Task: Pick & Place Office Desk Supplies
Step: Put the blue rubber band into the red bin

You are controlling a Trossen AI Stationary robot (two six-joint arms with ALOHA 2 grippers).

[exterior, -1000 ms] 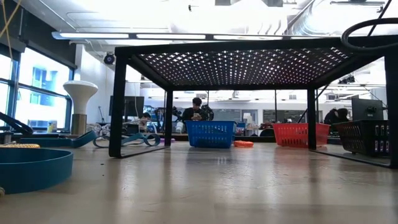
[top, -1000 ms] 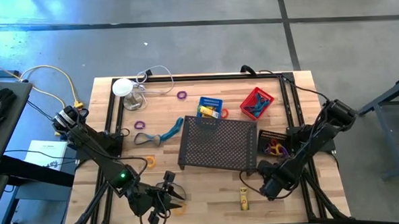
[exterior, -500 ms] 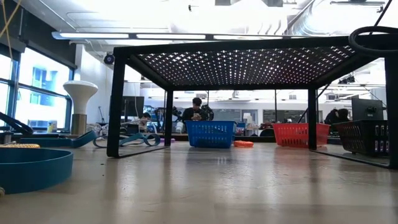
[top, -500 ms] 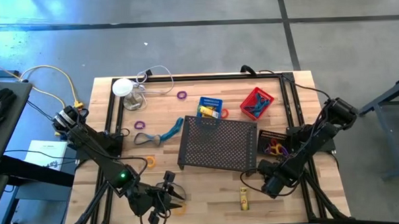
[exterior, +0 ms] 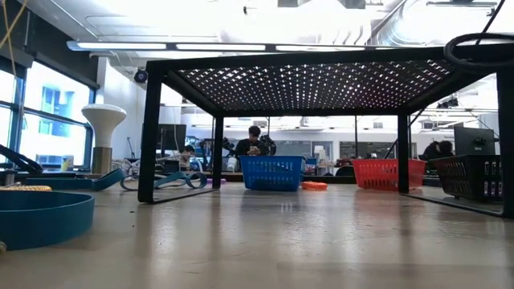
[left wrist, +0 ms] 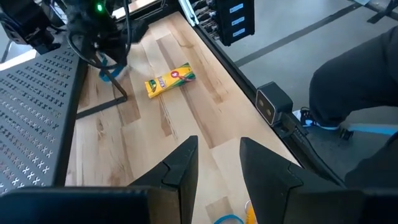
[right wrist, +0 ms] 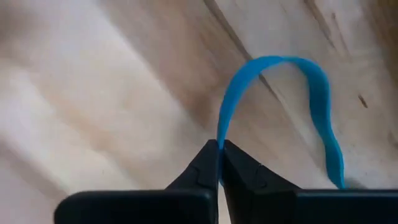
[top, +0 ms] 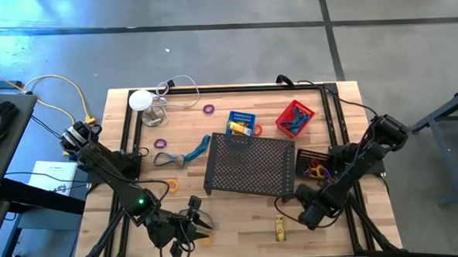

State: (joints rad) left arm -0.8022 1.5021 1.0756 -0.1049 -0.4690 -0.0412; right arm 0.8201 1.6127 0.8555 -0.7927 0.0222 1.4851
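One blue band (right wrist: 314, 93) lay on the table (top: 241, 229) by the mesh tray's (top: 250, 166) front right leg, arching up from the wood; its long axis cannot be told. The right gripper (right wrist: 219, 163) had its fingers pressed together, pinching one end. The left gripper (left wrist: 214, 163) stood spread near the front edge, empty.

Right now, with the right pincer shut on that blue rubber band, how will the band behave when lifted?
Likely floppy: the blue rubber band already arches and kinks beyond the right pincer. Probably very light, being a thin strip. It may slip or stretch, since only one narrow edge is pinched.
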